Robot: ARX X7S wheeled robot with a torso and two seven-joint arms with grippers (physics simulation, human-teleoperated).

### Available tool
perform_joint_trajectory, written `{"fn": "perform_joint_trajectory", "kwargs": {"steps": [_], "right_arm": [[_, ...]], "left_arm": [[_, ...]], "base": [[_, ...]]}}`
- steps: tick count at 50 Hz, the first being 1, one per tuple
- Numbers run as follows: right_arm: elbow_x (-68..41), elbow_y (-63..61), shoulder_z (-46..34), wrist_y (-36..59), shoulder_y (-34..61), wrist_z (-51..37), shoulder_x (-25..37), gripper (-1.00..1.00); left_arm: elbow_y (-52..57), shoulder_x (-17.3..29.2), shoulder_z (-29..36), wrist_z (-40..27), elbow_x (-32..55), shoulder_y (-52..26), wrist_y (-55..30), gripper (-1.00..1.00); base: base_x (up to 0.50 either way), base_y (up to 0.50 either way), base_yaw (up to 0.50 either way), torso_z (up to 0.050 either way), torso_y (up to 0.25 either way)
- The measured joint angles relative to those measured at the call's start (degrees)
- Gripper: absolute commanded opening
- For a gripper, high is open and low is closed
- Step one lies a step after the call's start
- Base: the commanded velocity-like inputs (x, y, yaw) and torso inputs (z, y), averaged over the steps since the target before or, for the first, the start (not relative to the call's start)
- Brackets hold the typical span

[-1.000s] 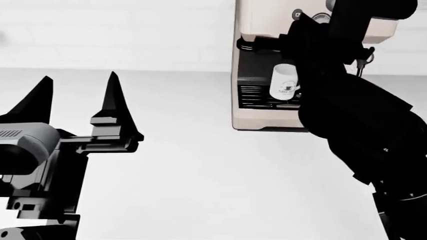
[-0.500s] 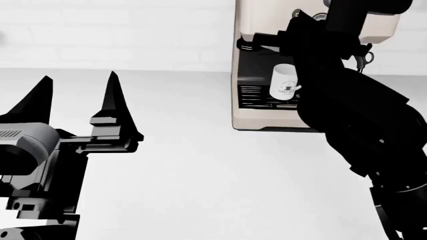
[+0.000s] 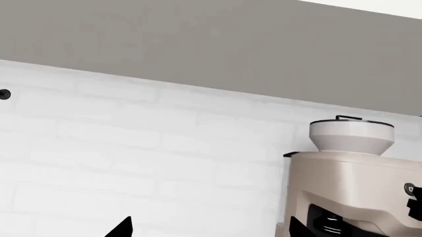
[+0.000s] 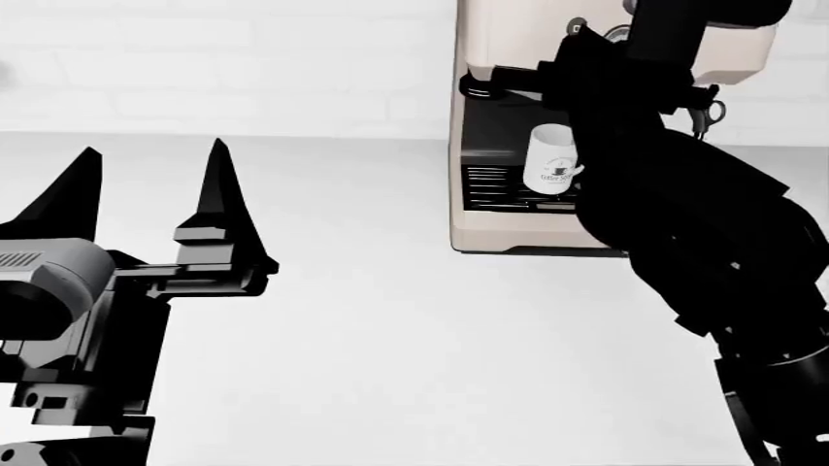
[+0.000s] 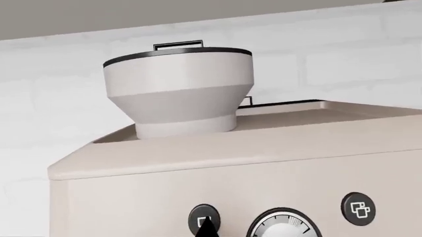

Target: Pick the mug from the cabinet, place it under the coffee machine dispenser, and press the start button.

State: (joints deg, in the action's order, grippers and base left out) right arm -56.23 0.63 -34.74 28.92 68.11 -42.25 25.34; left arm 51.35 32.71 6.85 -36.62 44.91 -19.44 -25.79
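Observation:
The white mug (image 4: 554,157) with its black logo stands upright on the slotted drip grille (image 4: 490,186) in the black recess of the cream-beige coffee machine (image 4: 506,39). The black coffee machine dispenser (image 4: 490,87) shows just above and left of the mug, partly hidden by my right arm (image 4: 674,204). In the right wrist view my right gripper (image 5: 206,228) shows as one black tip, shut, against the left round button (image 5: 203,215). My left gripper (image 4: 153,189) stands open and empty over the counter, far left of the machine; its fingertips (image 3: 122,228) just show in the left wrist view.
A round gauge (image 5: 283,228) and a second round button (image 5: 358,209) sit to the right of the pressed one. A grey bean hopper (image 5: 178,89) tops the machine. White brick wall (image 4: 233,58) runs behind the white counter (image 4: 388,340). A grey cabinet underside (image 3: 197,44) hangs above.
My right arm has shifted slightly up and left against the machine's front panel. The mug and my left gripper have not moved.

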Motion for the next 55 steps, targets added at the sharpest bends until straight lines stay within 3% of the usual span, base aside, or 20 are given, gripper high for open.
{"fn": "perform_joint_trajectory", "kwargs": {"steps": [22, 35, 36, 55], "right_arm": [[1.3, 2.1, 0.5, 1.1, 0.6, 0.5, 0.0, -1.00], [1.0, -2.7, 0.2, 0.8, -1.2, -0.7, 1.4, -1.00], [0.7, -3.6, 0.1, 0.7, -1.4, -0.8, 1.5, 1.00], [-3.1, -17.7, 0.3, 0.9, -3.3, -5.0, 4.9, 1.00]], "left_arm": [[-0.1, 0.3, 0.2, -0.3, 0.2, -0.1, 0.3, 1.00], [-0.1, 0.5, 0.3, -0.5, 0.3, -0.1, 0.5, 1.00], [-0.1, 0.5, 0.3, -0.5, 0.3, -0.1, 0.5, 1.00], [0.1, 0.9, 0.5, -0.8, 0.4, 0.0, 0.8, 1.00]], "base": [[0.00, 0.00, 0.00, 0.000, 0.000], [0.00, 0.00, 0.00, 0.000, 0.000], [0.00, 0.00, 0.00, 0.000, 0.000], [0.00, 0.00, 0.00, 0.000, 0.000]]}}
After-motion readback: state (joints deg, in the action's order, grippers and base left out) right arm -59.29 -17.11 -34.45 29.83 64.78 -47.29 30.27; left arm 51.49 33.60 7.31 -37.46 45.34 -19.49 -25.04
